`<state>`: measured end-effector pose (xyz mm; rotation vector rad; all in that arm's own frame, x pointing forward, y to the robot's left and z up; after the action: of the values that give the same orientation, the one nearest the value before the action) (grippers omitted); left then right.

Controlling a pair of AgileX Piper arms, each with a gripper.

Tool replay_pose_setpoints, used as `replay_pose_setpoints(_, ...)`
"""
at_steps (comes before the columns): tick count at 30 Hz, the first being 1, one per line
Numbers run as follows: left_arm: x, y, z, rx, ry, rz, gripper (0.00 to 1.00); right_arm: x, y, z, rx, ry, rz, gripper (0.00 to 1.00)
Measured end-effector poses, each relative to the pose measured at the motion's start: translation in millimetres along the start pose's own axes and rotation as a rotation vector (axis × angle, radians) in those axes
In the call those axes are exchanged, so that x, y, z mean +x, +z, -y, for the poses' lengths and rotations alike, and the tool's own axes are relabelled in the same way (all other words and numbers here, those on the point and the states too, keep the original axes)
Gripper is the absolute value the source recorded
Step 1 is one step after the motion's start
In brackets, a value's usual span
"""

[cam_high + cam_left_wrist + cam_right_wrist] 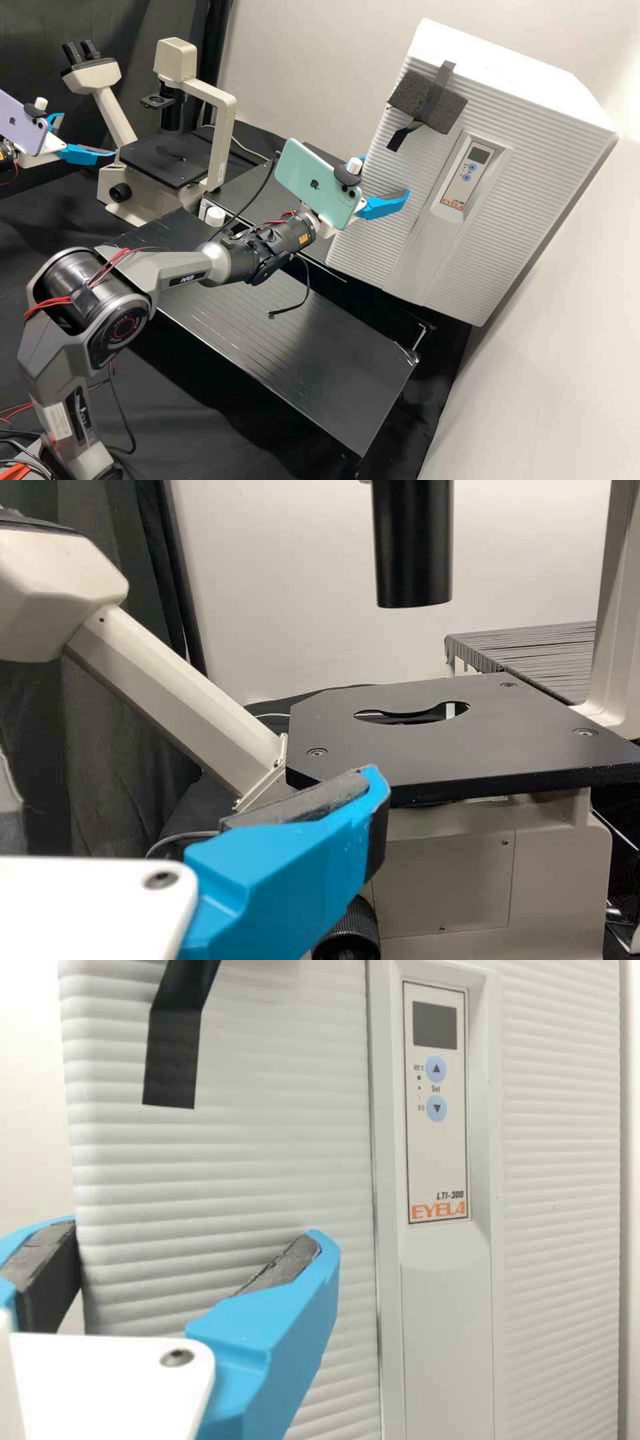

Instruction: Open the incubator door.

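Incubator door (373, 247) is sitting shut at frame right, opening wholly undone, right gripper (381, 177) and, upper left, left gripper (89, 135) holding jaws apart.

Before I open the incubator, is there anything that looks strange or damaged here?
A dark foam pad is taped to the front of the incubator, a tape end hanging below it; that looks improvised. A black cable dangles under the right arm, its end apparently loose. I see no spill.
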<state>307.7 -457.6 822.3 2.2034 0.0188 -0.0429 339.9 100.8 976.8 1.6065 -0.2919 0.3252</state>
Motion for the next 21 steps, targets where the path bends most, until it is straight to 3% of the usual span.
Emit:
replay_pose_setpoints(14, 0, 0, 0.0, 0.000, 0.000, 0.000, 1.00, -2, 2, 2, -0.012, -0.009, 0.001, 0.00)
replay_pose_setpoints(21, 0, 0, 0.0, 0.000, 0.000, 0.000, 1.00, -8, 11, -1, -0.072, -0.008, -0.005, 0.00)
